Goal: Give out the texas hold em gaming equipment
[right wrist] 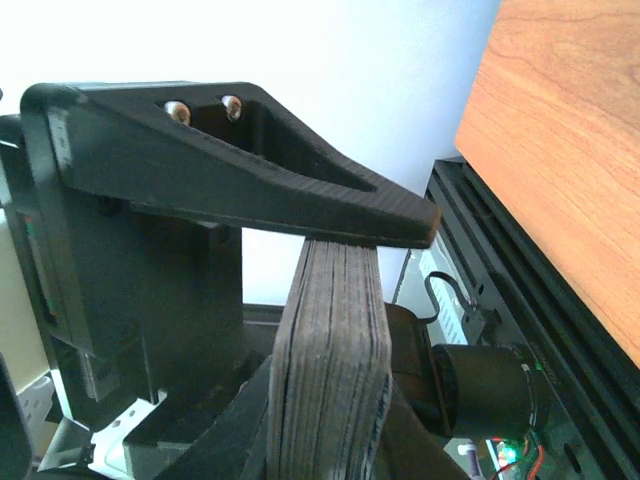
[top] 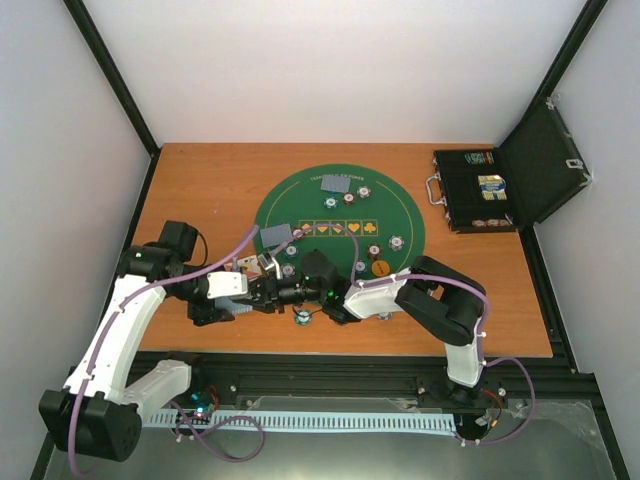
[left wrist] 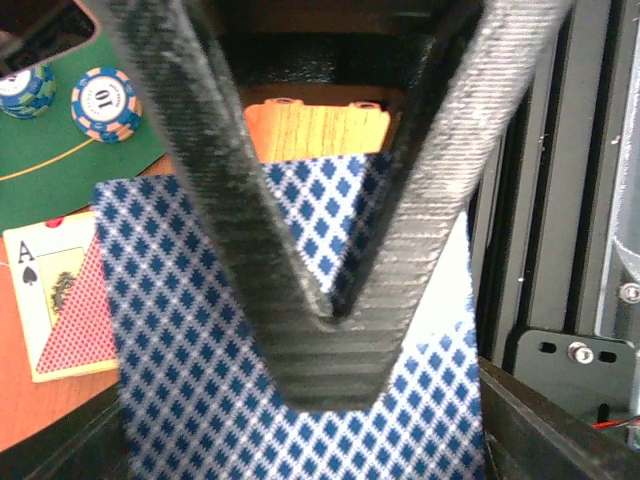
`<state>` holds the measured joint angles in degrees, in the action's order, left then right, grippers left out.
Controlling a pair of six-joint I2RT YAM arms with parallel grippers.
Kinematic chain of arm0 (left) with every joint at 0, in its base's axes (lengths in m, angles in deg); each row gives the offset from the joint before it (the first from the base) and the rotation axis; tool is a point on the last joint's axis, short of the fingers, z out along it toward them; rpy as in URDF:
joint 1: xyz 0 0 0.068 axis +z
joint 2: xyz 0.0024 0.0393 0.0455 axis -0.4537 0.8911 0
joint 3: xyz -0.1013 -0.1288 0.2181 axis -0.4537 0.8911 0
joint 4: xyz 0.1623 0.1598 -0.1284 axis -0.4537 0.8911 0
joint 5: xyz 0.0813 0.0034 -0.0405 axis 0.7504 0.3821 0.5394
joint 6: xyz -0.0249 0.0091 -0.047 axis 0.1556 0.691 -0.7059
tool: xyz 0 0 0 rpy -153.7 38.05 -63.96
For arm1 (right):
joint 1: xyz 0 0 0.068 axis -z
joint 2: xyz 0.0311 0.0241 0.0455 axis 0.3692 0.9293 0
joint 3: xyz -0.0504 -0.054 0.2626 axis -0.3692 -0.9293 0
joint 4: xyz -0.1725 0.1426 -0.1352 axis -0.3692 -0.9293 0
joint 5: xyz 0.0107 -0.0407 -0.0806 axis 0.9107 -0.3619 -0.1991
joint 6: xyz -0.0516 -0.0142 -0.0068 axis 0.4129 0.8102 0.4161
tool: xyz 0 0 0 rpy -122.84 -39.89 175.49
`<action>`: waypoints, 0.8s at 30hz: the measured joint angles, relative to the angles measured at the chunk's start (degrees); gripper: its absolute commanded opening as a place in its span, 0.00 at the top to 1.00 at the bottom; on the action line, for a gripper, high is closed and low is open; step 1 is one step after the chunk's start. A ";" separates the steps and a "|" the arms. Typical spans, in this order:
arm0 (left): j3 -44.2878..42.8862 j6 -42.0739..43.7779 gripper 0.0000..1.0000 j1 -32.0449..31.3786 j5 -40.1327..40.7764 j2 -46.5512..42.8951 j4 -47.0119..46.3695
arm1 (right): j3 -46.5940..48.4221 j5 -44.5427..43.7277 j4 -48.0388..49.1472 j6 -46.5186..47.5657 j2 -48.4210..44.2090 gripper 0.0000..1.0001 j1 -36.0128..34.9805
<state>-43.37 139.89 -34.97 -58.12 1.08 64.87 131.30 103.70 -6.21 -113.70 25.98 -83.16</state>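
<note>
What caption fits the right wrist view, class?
Right gripper clamps a thick card deck edge-on, wooden table at upper right.

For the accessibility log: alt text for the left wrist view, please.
Left gripper, fingertips wide apart, over a blue diamond-backed card; beside it a face-up ace of spades, and two poker chips on green felt.

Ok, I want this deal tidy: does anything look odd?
One card stands out: a face-up ace of spades lies by the edge of the round green felt mat, partly hidden behind the blue diamond-backed card at the open left hand. Blue-grey cards on the mat lie face down.
</note>
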 measured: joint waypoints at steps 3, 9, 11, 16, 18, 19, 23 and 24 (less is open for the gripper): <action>0.35 0.22 0.34 0.00 0.09 -0.85 -0.66 | 0.02 0.46 0.04 0.00 0.17 0.97 -0.09; 1.22 0.09 0.46 0.04 0.46 -1.90 -1.88 | 0.24 0.22 0.98 0.04 0.28 0.97 -0.22; 1.36 0.07 0.50 0.11 0.59 -2.51 -1.92 | 0.42 0.24 0.94 0.26 0.31 0.95 -0.31; 1.44 0.07 0.48 0.24 1.38 -3.69 -1.95 | 1.36 0.24 -0.37 1.66 0.42 0.94 -0.48; 1.44 0.07 0.46 0.28 1.75 -3.96 -1.95 | 1.79 0.22 -1.42 2.69 0.42 0.94 -0.52; 1.44 0.07 0.45 0.31 1.88 -4.00 -1.92 | 1.90 0.22 -1.79 3.13 0.42 0.94 -0.52; 1.42 0.07 0.44 0.33 2.12 -3.93 -1.77 | 2.12 0.20 -2.75 4.55 0.42 0.96 -0.52; 1.40 0.04 0.43 0.33 2.12 -3.80 -1.64 | 2.12 0.20 -2.80 4.66 0.46 0.97 -0.55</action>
<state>-41.97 139.94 -34.64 -56.00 -2.72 63.23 133.42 103.90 -9.00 -109.05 26.44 -83.71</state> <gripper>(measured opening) 0.659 0.141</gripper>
